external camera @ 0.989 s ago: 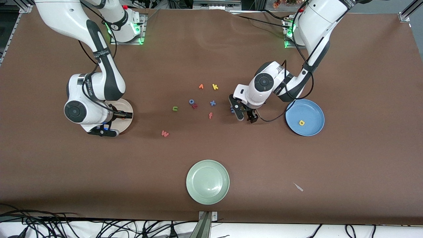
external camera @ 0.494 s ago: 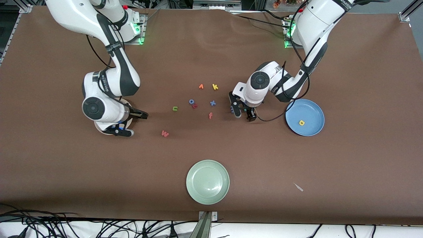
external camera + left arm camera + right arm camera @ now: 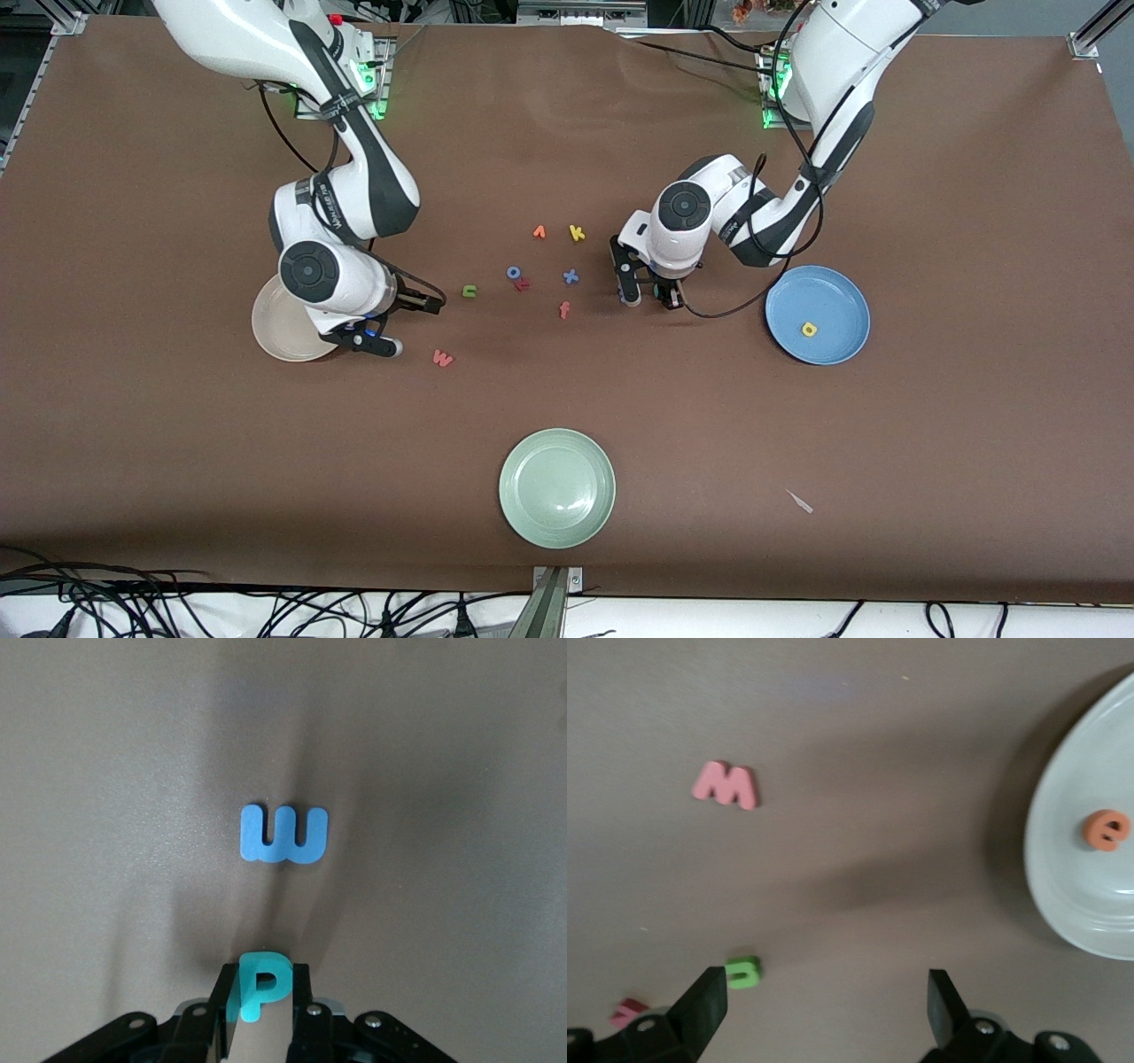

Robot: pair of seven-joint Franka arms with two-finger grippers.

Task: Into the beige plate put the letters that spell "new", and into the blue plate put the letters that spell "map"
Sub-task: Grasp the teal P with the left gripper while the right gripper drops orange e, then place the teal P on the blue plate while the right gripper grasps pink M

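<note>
Looking from the front, the left gripper [image 3: 648, 298] sits low beside the blue plate [image 3: 842, 297], which holds the yellow a [image 3: 808, 330]; the right gripper [image 3: 409, 324] hangs between the beige plate [image 3: 276, 330] and the pinkish w [image 3: 442, 358]. The left wrist view shows fingers pinching the teal p [image 3: 262, 984], the blue m [image 3: 284, 834] just beside it. The right wrist view shows spread fingers [image 3: 943, 1003], the green n [image 3: 742, 971], and the orange e [image 3: 1106, 829] in the beige plate.

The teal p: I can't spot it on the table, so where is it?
The teal p is pinched in the left gripper, just above the blue m.
</note>
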